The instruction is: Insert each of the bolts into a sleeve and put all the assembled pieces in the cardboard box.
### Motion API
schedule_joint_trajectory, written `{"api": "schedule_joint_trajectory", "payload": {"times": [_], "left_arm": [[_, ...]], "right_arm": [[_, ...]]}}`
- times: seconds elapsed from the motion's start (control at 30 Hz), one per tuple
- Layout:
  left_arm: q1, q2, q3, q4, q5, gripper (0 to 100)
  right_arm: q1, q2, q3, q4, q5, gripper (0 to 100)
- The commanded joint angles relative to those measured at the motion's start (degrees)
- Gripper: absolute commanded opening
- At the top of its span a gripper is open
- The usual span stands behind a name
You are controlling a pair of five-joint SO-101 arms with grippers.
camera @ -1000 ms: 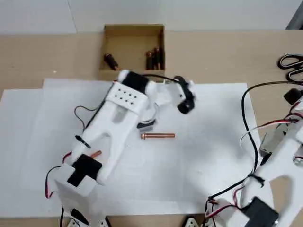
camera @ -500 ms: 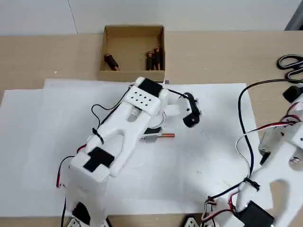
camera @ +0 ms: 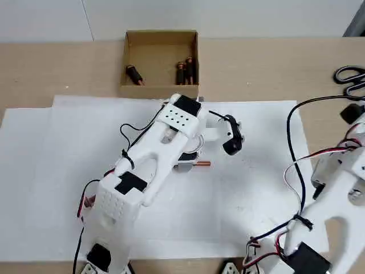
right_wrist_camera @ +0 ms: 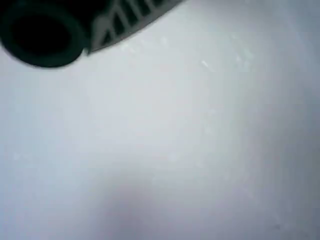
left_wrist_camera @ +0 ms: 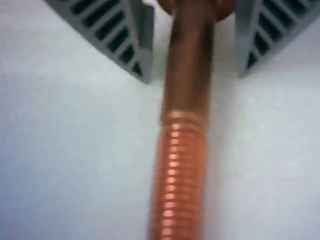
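Your left gripper (left_wrist_camera: 192,72) has its jaws apart astride the copper bolt (left_wrist_camera: 182,165), which lies flat on the white paper (camera: 256,171) mid-surface. Judge it stiff, smooth and apt to roll, so clamp squarely on the plain shank near the head, not the thread. Farther back, the cardboard box (camera: 161,35) holds assembled pieces (camera: 186,71).

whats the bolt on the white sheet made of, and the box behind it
The bolt looks like copper-coloured metal, possibly only plated: it is glossy, with bright glints along its cut threads. The cardboard box looks like plain brown cardboard, matte, with flat folded walls. The sheet under the bolt seems to be white paper.
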Motion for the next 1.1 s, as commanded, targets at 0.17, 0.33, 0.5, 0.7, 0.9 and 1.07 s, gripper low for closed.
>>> {"api": "schedule_joint_trajectory", "payload": {"times": [0.17,0.33,0.5,0.7,0.9,1.07], "left_arm": [[-2.55,-2.64,-10.33,2.46,6.24,1],[-3.08,-10.11,-18.77,2.46,12.48,1],[-3.43,-14.42,-20.44,2.46,28.66,1],[-10.9,-14.77,-16.13,2.55,60.57,1],[-15.82,-15.38,-12.7,2.55,74.37,1],[-13.98,-20.04,-11.12,2.55,83.6,1]], "right_arm": [[-0.48,-2.24,-0.26,1.1,0.26,0.4],[-0.48,-2.24,-0.26,1.1,0.26,0.4],[-0.48,-2.24,-0.26,1.1,0.26,0.4],[-0.48,-2.24,-0.26,1.19,0.26,0.4],[-0.48,-2.24,-0.26,1.27,0.26,0.4],[-0.48,-2.33,-0.26,1.54,0.26,0.4]]}}
